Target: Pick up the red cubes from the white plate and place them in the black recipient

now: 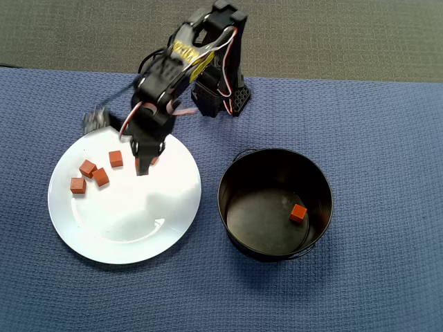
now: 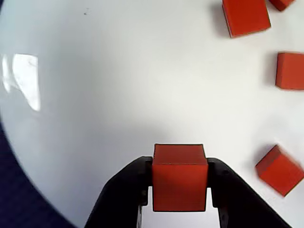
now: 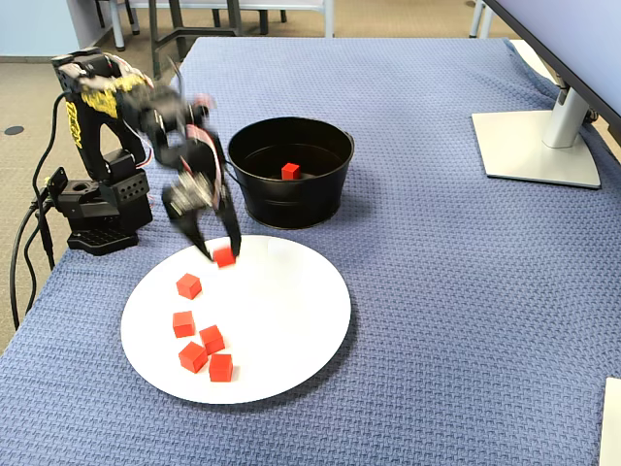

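My gripper [image 2: 179, 183] is shut on one red cube [image 2: 179, 176], which is squeezed between both black fingers [image 2: 128, 190]. It is low over the far edge of the white plate [image 3: 281, 320], on the pot side, where the held cube [image 3: 224, 256] shows at the fingertips. In the overhead view the gripper [image 1: 144, 166] covers that cube. Several more red cubes [image 3: 192, 356] lie loose on the plate's left part [image 1: 87, 168]. The black recipient [image 3: 291, 209] stands beside the plate [image 1: 124, 228] and holds one red cube [image 1: 297, 213].
The arm's base [image 3: 97, 209] is clamped at the table's left edge with cables hanging off it. A monitor stand [image 3: 539, 146] is at the far right. Blue woven cloth [image 3: 437, 291] covers the table.
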{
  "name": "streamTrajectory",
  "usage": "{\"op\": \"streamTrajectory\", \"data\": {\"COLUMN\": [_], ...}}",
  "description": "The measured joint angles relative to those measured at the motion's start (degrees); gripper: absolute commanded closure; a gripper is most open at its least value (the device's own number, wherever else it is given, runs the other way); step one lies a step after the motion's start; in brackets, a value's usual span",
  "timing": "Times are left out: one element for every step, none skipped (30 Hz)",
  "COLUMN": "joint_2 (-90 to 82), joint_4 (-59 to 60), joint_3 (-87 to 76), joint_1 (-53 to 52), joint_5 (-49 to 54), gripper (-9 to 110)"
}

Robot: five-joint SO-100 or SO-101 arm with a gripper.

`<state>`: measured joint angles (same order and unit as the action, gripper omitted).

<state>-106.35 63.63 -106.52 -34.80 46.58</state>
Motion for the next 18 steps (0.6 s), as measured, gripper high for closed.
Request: {"op": "streamTrajectory", "data": {"joint_2": [-2.2, -4.1, -5.8, -7.3, -8.6, -9.6, -10.5, -11.1, -11.7, -12.3, -12.9, -13.6, -14.3, -14.9, -15.3, -15.5, -15.6, -15.6], "joint_4": [2.3, 4.5, 6.6, 8.7, 10.9, 13.0, 14.9, 16.4, 17.7, 18.4, 18.9, 19.2, 19.4, 19.4, 19.4, 19.4, 19.4, 19.4], "joint_3": [1.4, 2.8, 4.6, 6.4, 8.4, 10.5, 12.6, 14.3, 15.5, 16.1, 16.1, 15.7, 14.9, 13.9, 13.4, 13.4, 13.4, 13.4], "joint_1": [1.7, 3.6, 5.9, 8.1, 10.5, 13.2, 16.0, 19.2, 22.6, 25.9, 29.2, 32.8, 36.6, 40.3, 42.6, 42.9, 42.5, 40.9], "joint_5": [-4.2, -7.8, -11.5, -14.9, -18.0, -21.0, -23.8, -26.4, -28.6, -30.3, -31.0, -30.8, -29.8, -28.4, -27.1, -26.6, -26.6, -26.6], "gripper": [102, 102, 102, 102, 102, 102, 101, 96, 88, 73, 58, 55, 54, 54, 54, 55, 57, 61]}}
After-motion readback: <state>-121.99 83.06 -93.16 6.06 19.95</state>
